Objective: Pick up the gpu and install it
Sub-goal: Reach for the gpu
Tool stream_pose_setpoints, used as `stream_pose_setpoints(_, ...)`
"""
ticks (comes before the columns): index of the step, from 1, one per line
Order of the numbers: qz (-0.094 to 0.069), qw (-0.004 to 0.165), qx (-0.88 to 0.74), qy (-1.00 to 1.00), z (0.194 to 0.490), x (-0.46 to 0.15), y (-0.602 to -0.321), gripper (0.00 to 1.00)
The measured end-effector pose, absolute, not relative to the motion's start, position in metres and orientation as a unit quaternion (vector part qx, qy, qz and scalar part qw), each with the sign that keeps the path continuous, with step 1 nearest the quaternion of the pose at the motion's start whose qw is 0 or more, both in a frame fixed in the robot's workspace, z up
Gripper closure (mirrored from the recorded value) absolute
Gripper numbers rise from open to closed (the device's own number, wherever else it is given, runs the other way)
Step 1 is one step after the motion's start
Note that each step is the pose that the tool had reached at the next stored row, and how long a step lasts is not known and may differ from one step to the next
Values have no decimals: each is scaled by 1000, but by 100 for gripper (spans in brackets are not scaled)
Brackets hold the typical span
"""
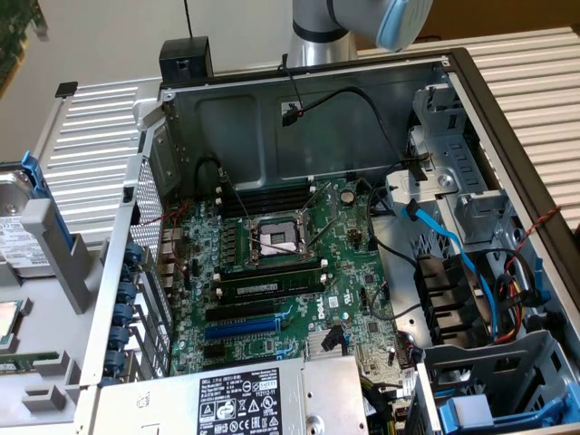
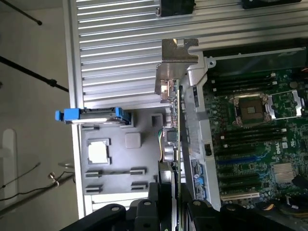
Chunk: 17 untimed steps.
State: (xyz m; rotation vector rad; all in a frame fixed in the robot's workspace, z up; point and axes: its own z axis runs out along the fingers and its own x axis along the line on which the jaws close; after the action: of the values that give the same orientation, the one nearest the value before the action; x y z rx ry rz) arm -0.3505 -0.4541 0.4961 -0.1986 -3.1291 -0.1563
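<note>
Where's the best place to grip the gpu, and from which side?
Pinch the gpu across its flat faces at the end away from the silver bracket, coming in along its length. It is a thin slab; the gripper holds it so, bracket free.

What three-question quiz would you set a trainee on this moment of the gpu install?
1. True or false: the gpu is already seated in a slot on the motherboard.
2. What is clamped between the fingers? A) a memory stick B) the gpu C) a blue cable
3. Fill in: the metal end bracket of the gpu is ___ in colour.

Key: 1 false, the card is held off the board, seen edge-on in the wrist view; 2 B; 3 silver.
</note>
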Motion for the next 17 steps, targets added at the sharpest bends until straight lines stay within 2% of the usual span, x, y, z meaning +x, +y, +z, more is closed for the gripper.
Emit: stream_pose_setpoints(17,-50,4,-52,-997,496,-280,-455,73)
